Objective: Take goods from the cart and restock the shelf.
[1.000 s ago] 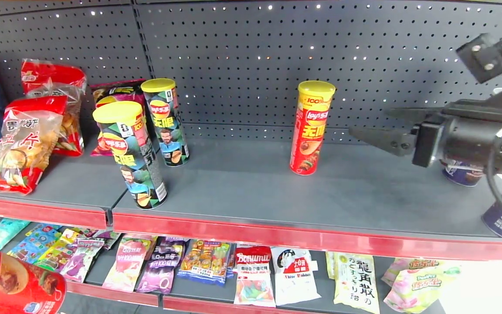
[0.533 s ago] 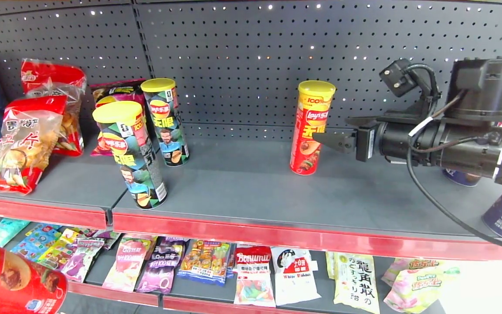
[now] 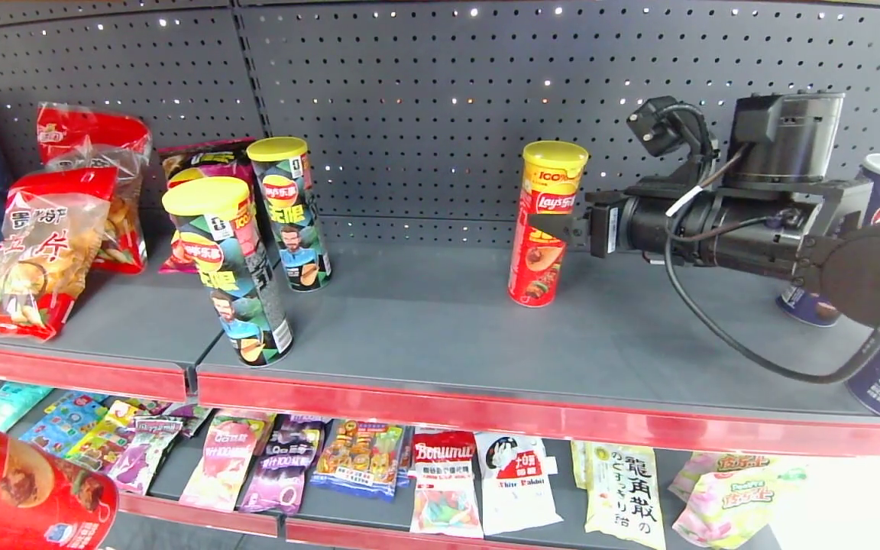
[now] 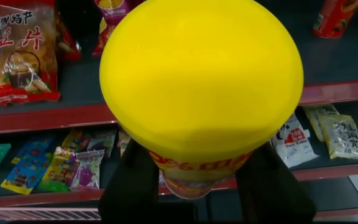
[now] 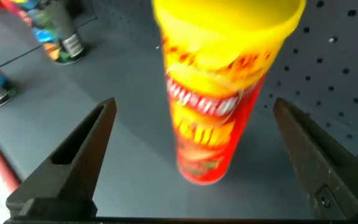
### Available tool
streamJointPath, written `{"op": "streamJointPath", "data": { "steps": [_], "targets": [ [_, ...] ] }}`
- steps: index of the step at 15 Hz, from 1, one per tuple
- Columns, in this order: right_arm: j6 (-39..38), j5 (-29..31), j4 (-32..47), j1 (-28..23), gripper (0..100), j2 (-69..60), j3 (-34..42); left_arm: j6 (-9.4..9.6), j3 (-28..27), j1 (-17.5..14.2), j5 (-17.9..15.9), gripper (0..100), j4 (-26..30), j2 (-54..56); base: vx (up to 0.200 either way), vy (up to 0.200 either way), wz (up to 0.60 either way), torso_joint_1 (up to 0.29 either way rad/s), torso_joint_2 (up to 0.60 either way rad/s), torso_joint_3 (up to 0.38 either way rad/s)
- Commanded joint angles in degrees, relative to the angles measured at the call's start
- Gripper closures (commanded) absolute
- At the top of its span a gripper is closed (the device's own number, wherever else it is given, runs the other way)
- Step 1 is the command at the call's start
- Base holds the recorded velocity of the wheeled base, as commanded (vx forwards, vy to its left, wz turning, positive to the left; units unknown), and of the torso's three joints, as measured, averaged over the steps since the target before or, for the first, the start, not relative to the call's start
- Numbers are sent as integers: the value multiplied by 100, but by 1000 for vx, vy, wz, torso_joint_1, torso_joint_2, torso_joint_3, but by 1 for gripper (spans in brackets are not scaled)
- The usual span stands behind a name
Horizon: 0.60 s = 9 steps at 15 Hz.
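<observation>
Centre right in the head view, the right gripper [image 3: 558, 229] is spread wide, its fingers [image 5: 73, 162] on either side of the upright red tube [image 3: 545, 221] on the grey shelf [image 3: 425, 328], gaps on both sides. At lower left, a second tube [image 3: 20, 489] sits clasped in the left gripper [image 4: 197, 186], yellow lid [image 4: 201, 81] facing the wrist camera

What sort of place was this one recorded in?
Most likely a shop or mock shop aisle: a pegboard-backed shelf with a red front rail, upright chip cans, and snack packets laid out on the tier below.
</observation>
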State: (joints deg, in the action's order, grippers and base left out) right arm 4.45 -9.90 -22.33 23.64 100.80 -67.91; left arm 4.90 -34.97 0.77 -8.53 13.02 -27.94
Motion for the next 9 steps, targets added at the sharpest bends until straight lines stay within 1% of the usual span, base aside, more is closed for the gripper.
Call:
{"op": "streamJointPath", "data": {
  "steps": [1,3,9],
  "targets": [
    [12,76,1,-26,0,273,-249,2,-1,-6,27,100,-1,-10,0,0,0,0,0,0],
    [3,76,10,-43,0,405,-416,2,-9,-6,97,100,-1,-1,0,0,0,0,0,0],
    [3,243,10,-35,0,853,-996,2,-1,-6,106,100,-1,-1,0,0,0,0,0,0]
  ]
}}
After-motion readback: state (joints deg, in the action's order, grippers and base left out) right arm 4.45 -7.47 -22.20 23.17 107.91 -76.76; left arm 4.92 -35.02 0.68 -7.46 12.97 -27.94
